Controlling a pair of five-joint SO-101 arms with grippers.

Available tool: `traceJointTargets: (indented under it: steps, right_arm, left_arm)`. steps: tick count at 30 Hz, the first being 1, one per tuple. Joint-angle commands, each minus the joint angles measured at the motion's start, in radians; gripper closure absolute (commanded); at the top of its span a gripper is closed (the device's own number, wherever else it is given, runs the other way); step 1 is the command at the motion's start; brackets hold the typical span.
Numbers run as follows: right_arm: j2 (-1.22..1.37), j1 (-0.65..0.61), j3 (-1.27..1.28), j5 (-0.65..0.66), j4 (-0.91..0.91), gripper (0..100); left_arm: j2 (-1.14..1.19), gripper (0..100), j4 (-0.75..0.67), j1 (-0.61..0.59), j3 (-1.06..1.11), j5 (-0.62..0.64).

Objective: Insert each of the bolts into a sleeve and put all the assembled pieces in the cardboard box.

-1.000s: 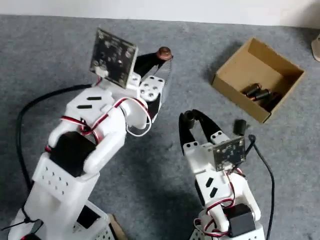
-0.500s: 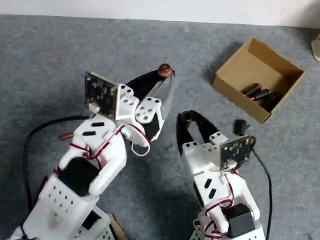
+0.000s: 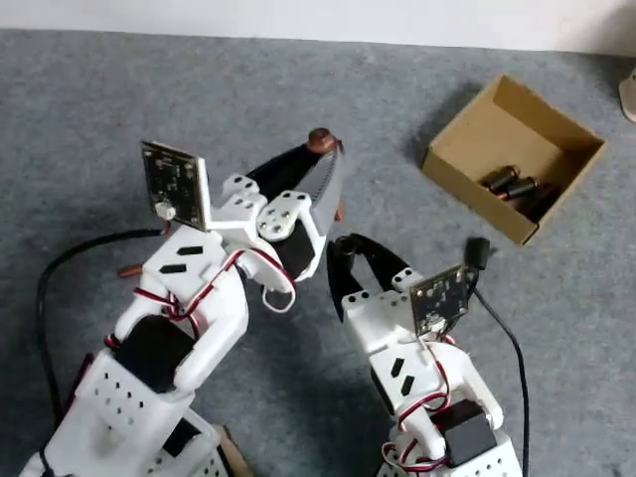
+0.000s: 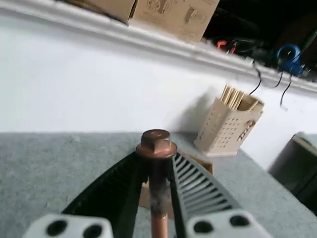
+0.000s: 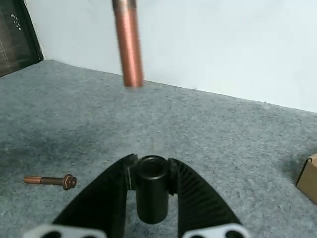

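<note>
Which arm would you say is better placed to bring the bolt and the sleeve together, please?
Left, probably. The left gripper holds the bolt head-up, its shank end close to but not touching the sleeve, which the right gripper grips with its bore open towards the bolt; lowering the bolt looks simplest.

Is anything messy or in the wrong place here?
Nothing looks broken or spilled. Two loose pieces sit on the carpet: a spare bolt on its side, and a lone sleeve just outside the cardboard box. They seem to be waiting their turn.

Legible text or numbers — none
</note>
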Motion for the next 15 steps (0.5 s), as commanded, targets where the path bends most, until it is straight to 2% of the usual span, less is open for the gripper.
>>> traceJointTargets:
  steps: [1, 6, 15]
  right_arm:
    - [-0.012, -0.01, -0.015, -0.006, -0.03, 99.4]
    - [-0.012, -0.012, -0.021, -0.006, -0.03, 99.4]
    - [-0.012, -0.012, -0.021, -0.006, -0.03, 99.4]
  left_arm:
    - [-0.027, 100, 0.0, 0.016, 0.013, -0.017]
    - [-0.027, 100, -0.002, 0.113, 0.067, -0.161]
    - [-0.027, 100, -0.003, 0.136, 0.09, -0.178]
